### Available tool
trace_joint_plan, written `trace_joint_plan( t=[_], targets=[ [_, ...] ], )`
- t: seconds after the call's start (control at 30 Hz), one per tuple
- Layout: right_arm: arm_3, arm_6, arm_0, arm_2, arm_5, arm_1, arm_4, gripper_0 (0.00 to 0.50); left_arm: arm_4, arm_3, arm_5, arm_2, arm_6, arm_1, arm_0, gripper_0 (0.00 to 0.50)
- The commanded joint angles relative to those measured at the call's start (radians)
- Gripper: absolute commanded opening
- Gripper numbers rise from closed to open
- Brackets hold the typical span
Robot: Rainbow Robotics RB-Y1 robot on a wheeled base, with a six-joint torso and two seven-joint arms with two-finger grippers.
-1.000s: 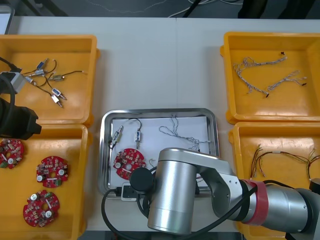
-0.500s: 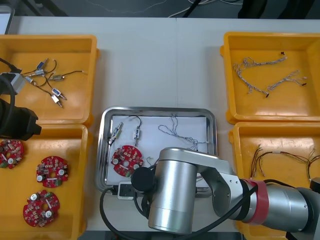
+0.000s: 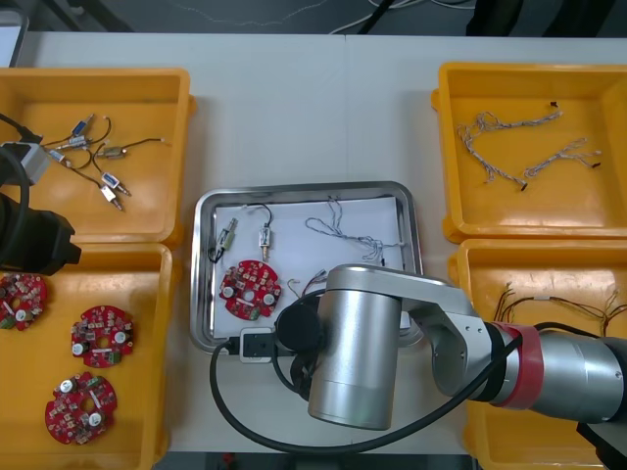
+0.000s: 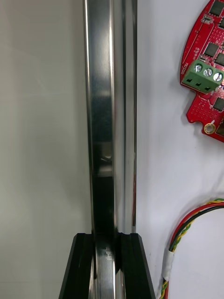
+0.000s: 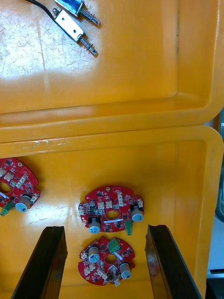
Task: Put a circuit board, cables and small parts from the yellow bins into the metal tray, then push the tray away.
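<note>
The metal tray [image 3: 304,189] lies mid-table with a white inside. It holds a round red circuit board [image 3: 250,289], two small metal parts [image 3: 265,240], a blue and white cable [image 3: 343,230] and a red and yellow cable [image 3: 312,284]. My right arm [image 3: 362,352] covers the tray's near edge. In the right wrist view my right gripper [image 4: 106,236] is shut on the tray's rim [image 4: 105,117], with the circuit board [image 4: 207,70] and the red and yellow cable [image 4: 186,233] beside it. My left gripper [image 5: 106,229] hangs open over circuit boards [image 5: 111,212] in a bin.
Yellow bins flank the tray. The far left bin [image 3: 147,196] holds small metal parts [image 3: 98,157], the near left bin [image 3: 137,392] several circuit boards. The far right bin [image 3: 509,206] holds blue and white cables, the near right bin [image 3: 549,274] red and yellow ones. Bare table lies beyond the tray.
The tray has slid away from me toward the table's far edge, with my right arm following it. The left arm has stayed still.
</note>
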Motion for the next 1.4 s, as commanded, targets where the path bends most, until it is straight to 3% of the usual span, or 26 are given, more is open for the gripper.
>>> trace_joint_plan(
  t=[0.03, 0.67, 1.4],
  targets=[
    [-0.012, 0.015, -0.057, 0.015, -0.008, -0.038, -0.022, 0.022, 0.005, -0.029, 0.007, 0.028, -0.059, 0.041, 0.02, 0.5],
    [-0.001, 0.012, -0.119, 0.002, -0.019, -0.069, -0.027, 0.014, 0.005, -0.029, 0.007, 0.028, -0.059, 0.041, 0.02, 0.5],
    [0.182, 0.025, -0.205, -0.028, -0.155, -0.052, -0.028, 0.003, 0.005, -0.029, 0.007, 0.028, -0.059, 0.041, 0.02, 0.5]
  ],
)
